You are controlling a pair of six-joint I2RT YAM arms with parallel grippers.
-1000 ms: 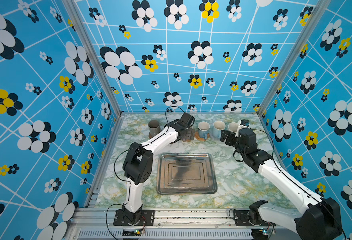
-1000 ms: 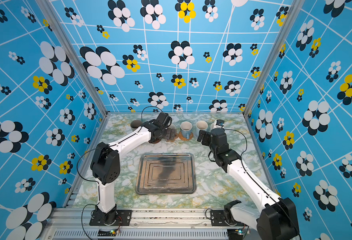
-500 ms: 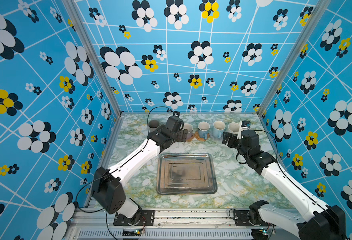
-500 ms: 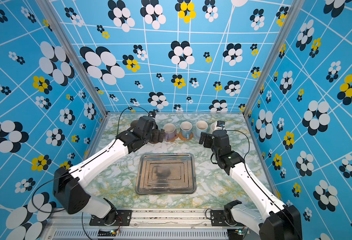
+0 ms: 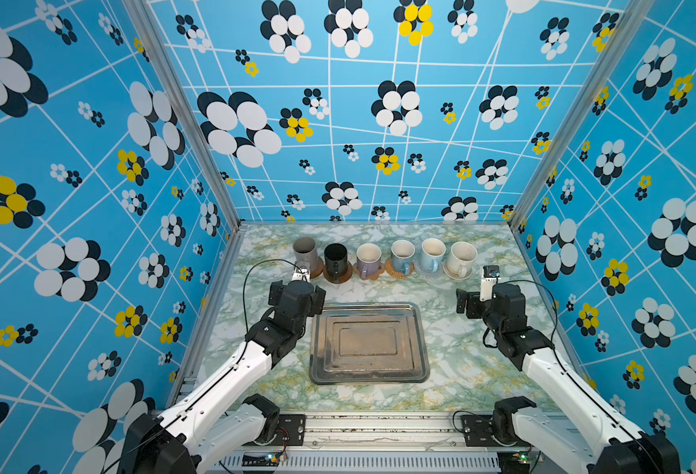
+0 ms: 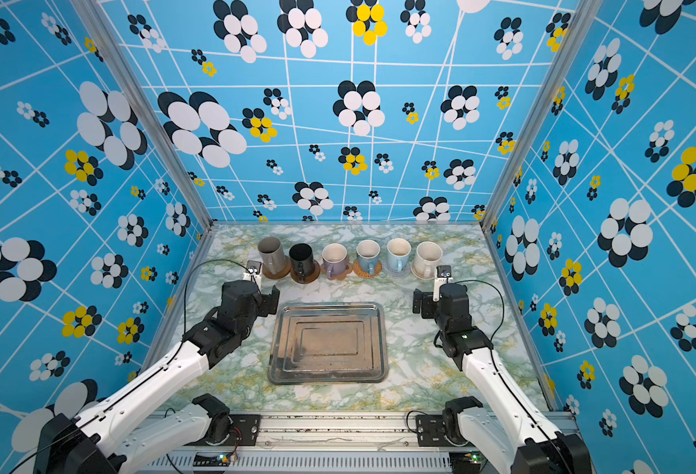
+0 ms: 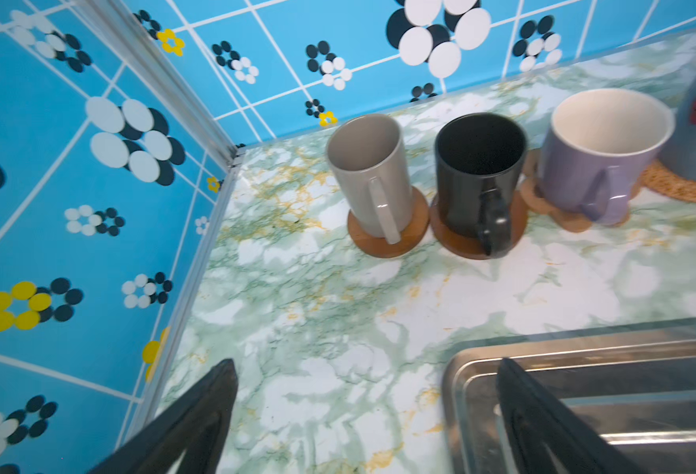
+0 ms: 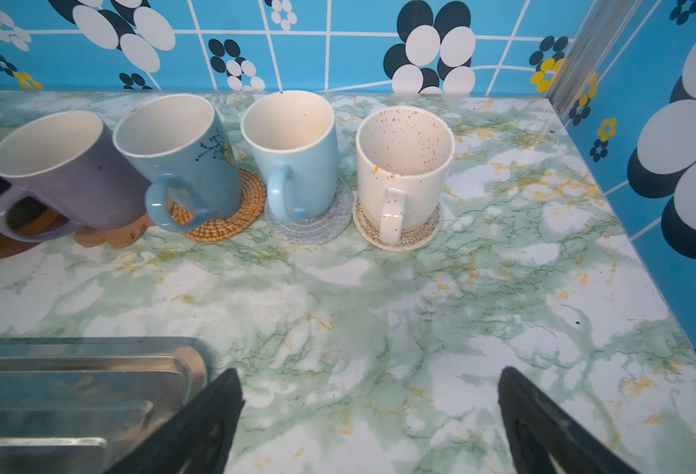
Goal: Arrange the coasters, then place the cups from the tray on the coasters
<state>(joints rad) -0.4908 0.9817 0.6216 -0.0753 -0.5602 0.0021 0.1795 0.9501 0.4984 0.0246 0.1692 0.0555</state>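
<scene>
On round woven rattan coaster (image 8: 233, 213), glossy blue mug (image 8: 186, 162)

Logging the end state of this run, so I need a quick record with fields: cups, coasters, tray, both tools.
cups: six in one row at the back: grey cup, black mug, lavender mug, blue mug, pale blue mug, cream mug
coasters: one under each cup
tray: holds no cups, in front of the row
left tool: open, holding nothing, by the tray's far left corner
right tool: open, holding nothing, over the table right of the tray
</scene>
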